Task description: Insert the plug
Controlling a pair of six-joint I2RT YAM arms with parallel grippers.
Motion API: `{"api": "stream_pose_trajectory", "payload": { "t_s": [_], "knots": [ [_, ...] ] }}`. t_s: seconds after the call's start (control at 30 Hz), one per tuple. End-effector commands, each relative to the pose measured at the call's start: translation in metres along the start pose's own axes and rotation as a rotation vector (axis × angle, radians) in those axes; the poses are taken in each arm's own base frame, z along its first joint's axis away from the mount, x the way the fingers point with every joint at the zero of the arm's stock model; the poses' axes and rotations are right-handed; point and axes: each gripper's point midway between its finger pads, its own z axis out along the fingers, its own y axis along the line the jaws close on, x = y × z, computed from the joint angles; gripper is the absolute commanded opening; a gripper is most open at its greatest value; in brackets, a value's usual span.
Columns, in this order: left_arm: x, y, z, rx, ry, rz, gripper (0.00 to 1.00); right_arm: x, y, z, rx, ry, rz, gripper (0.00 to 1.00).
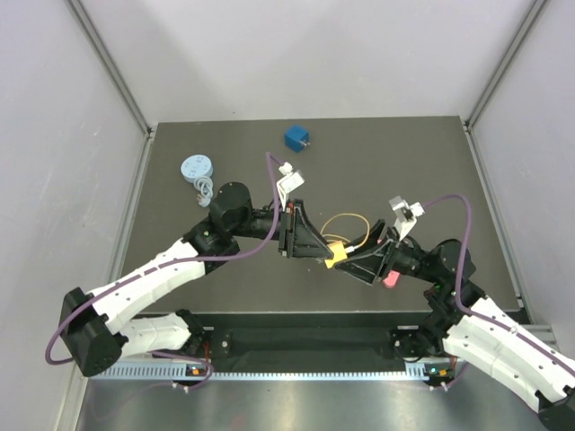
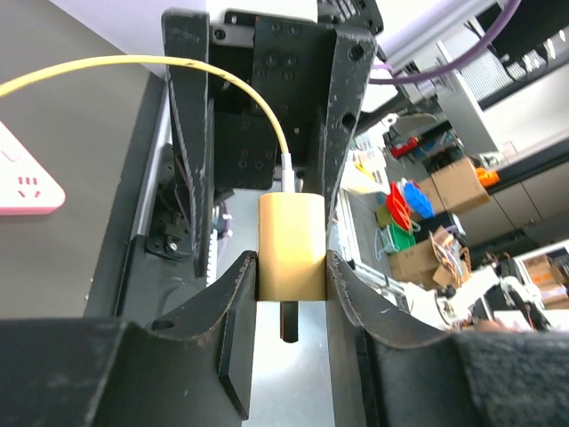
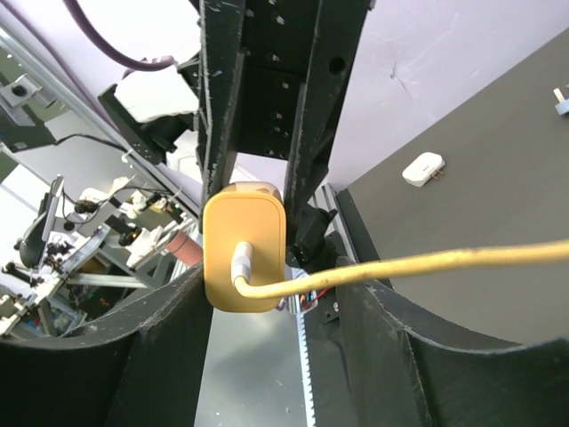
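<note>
Seen from above, the yellow plug point(image 1: 334, 258) hangs over the table point(image 1: 431, 171) between the left jaws and the right jaws, which meet tip to tip. Its yellow cable point(image 1: 346, 218) loops just beyond them. A pink power strip point(image 1: 392, 280) lies just beside the right jaws.

In the left wrist view, the left jaws are closed partway on the plug point(image 2: 292, 249), pinching both its sides.

In the right wrist view, the right jaws stand open, wider than the plug point(image 3: 244, 258). It sits against one finger point(image 3: 169, 356), possibly touching, with a clear gap to the other. The cable point(image 3: 400, 264) crosses that gap.
</note>
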Motion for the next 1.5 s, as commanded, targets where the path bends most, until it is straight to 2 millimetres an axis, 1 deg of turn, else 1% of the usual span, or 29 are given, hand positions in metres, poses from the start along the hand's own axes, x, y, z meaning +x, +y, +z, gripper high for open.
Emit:
{"api": "stream_pose_trajectory", "payload": {
  "t_s": [0.0,0.33,0.37,0.4,0.47,0.5,0.57,0.6,0.63,0.7,0.8,0.83,0.87,0.9,0.93,0.97,1.03,1.07,1.1,1.13,1.17,1.2,1.23,1.27,1.3,1.33,1.4,1.43,1.47],
  "knots": [
    [-0.006,-0.016,0.0,0.076,0.008,0.074,0.0,-0.011,0.013,-0.002,-0.032,-0.024,-0.067,0.55],
    [-0.003,-0.012,0.002,0.078,0.03,0.068,0.0,-0.023,0.013,0.001,0.012,-0.02,-0.106,0.54],
    [-0.003,-0.013,0.002,0.081,0.03,0.069,0.0,-0.024,0.014,0.002,0.009,-0.022,-0.11,0.51],
    [-0.003,-0.013,0.002,0.081,0.03,0.069,0.0,-0.024,0.014,0.002,0.005,-0.022,-0.112,0.43],
    [-0.003,-0.012,0.002,0.078,0.031,0.067,0.0,-0.025,0.013,0.002,0.012,-0.025,-0.116,0.33],
    [-0.004,-0.012,0.002,0.074,0.027,0.066,0.0,-0.025,0.012,0.002,0.017,-0.025,-0.118,0.24],
    [-0.005,-0.007,0.001,0.05,0.025,0.056,0.09,-0.025,0.01,0.002,0.024,-0.025,-0.136,0.16],
    [-0.008,0.0,0.001,0.02,0.016,0.048,0.22,-0.024,0.007,0.002,0.037,-0.016,-0.141,0.07],
    [-0.012,0.002,0.0,0.008,0.001,0.053,0.29,-0.023,0.005,0.002,0.047,-0.013,-0.146,0.01],
    [-0.017,0.008,-0.004,-0.019,-0.021,0.041,0.41,-0.022,-0.003,0.001,0.082,-0.007,-0.145,0.0],
    [-0.03,0.017,-0.012,-0.047,-0.067,0.023,0.49,-0.02,-0.006,0.002,0.089,0.011,-0.167,0.0],
    [-0.036,0.02,-0.016,-0.055,-0.082,0.006,0.62,-0.02,-0.009,0.002,0.114,0.024,-0.178,0.0],
    [-0.039,0.021,-0.019,-0.058,-0.091,0.005,0.79,-0.024,-0.017,0.001,0.162,0.015,-0.186,0.0],
    [-0.042,0.025,-0.021,-0.068,-0.101,0.001,0.82,-0.025,-0.024,0.0,0.201,0.021,-0.196,0.0],
    [-0.048,0.032,-0.027,-0.092,-0.124,-0.004,0.83,-0.022,-0.038,-0.003,0.275,0.062,-0.208,0.0],
    [-0.051,0.035,-0.031,-0.111,-0.143,-0.002,0.84,-0.027,-0.053,-0.006,0.36,0.055,-0.219,0.0],
    [-0.057,0.062,-0.045,-0.236,-0.177,-0.01,0.84,-0.034,-0.081,-0.009,0.506,0.091,-0.253,0.0],
    [-0.066,0.086,-0.055,-0.376,-0.244,-0.018,0.84,-0.037,-0.104,-0.018,0.636,0.102,-0.255,0.0],
    [-0.067,0.117,-0.075,-0.577,-0.284,-0.026,0.85,-0.048,-0.127,-0.018,0.727,0.122,-0.261,0.0],
    [-0.057,0.12,-0.079,-0.605,-0.25,-0.038,0.85,-0.057,-0.137,-0.016,0.76,0.121,-0.258,0.0],
    [-0.066,0.145,-0.101,-0.783,-0.33,-0.032,0.84,-0.063,-0.144,-0.009,0.756,0.137,-0.243,0.0],
    [-0.064,0.155,-0.113,-0.86,-0.346,-0.042,0.85,-0.074,-0.151,-0.004,0.762,0.142,-0.237,0.0],
    [-0.058,0.162,-0.124,-0.931,-0.341,-0.041,0.85,-0.103,-0.167,0.005,0.792,0.126,-0.251,0.0],
    [-0.058,0.168,-0.135,-0.996,-0.36,-0.031,0.85,-0.118,-0.174,0.01,0.804,0.122,-0.262,0.0],
    [-0.056,0.172,-0.141,-1.03,-0.36,-0.027,0.85,-0.162,-0.163,0.025,0.79,0.06,-0.316,0.0],
    [-0.054,0.172,-0.146,-1.053,-0.351,-0.006,0.85,-0.177,-0.193,0.024,0.844,0.079,-0.326,0.0],
    [-0.051,0.177,-0.154,-1.098,-0.351,0.013,0.86,-0.216,-0.21,0.024,0.914,0.054,-0.36,0.0],
    [-0.05,0.178,-0.156,-1.108,-0.342,0.03,0.86,-0.261,-0.218,0.024,0.954,-0.003,-0.413,0.0],
    [-0.048,0.178,-0.158,-1.112,-0.338,0.036,0.86,-0.281,-0.222,0.02,0.987,-0.025,-0.435,0.0]
  ]
}}
